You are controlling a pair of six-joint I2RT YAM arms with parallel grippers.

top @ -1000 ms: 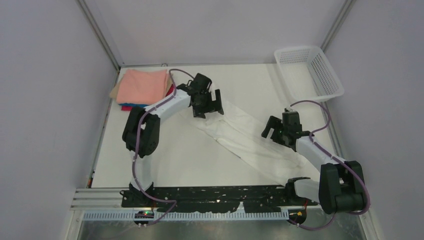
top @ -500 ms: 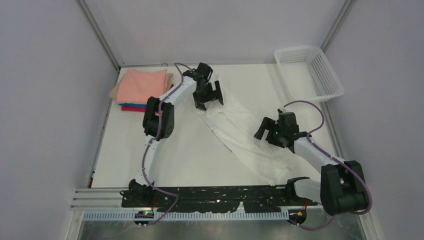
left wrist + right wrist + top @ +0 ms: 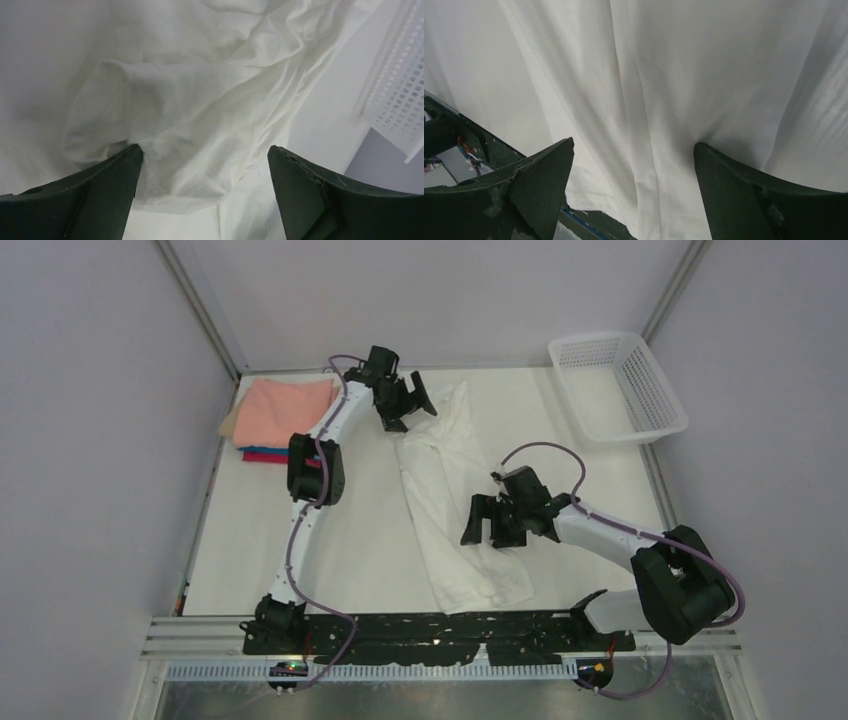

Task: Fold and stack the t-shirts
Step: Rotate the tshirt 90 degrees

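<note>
The large white t-shirt [image 3: 452, 495] lies as a long crumpled strip from the far middle of the table to the near edge; no print shows. My left gripper [image 3: 410, 412] is open at its far end, jaws wide over wrinkled cloth [image 3: 200, 100]. My right gripper [image 3: 485, 533] is open over the strip's near half, jaws spread above smooth folds [image 3: 659, 75]. A stack of folded t-shirts [image 3: 285, 412] sits at the far left, salmon-pink on top with beige, blue and crimson edges below.
A white plastic mesh basket [image 3: 618, 385] stands at the far right and shows at the right edge of the left wrist view [image 3: 400, 90]. The black base rail [image 3: 440, 632] runs along the near edge, just below the shirt's near end.
The shirt swung from a diagonal across the table to nearly front-to-back. My left gripper moved farther away. My right gripper moved left toward the table's middle.
</note>
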